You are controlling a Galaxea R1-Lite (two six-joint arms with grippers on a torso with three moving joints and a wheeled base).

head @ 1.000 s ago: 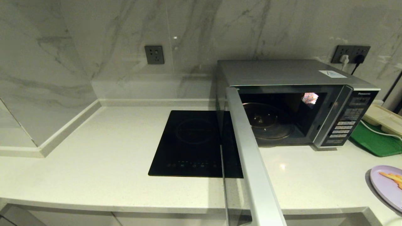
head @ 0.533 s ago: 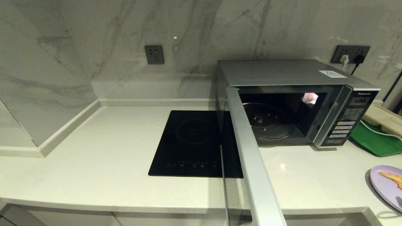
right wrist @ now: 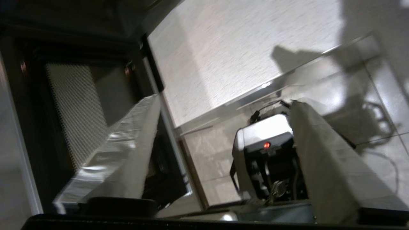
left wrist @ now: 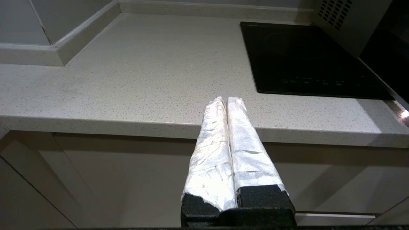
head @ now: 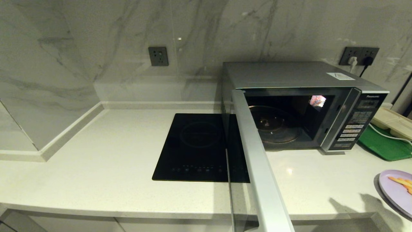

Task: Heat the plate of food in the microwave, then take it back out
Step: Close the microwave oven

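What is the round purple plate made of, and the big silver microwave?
The round pale lavender plate looks like matte plastic, though glazed ceramic is possible: flat colour, little shine. The large silver-grey microwave looks like brushed or painted metal, with a dark glass door.

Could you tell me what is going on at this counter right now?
The microwave stands with its door swung wide open and only the turntable inside. The plate of food sits on the counter to its right. The right tool is open and empty near the counter's edge; the left tool is parked shut below it.
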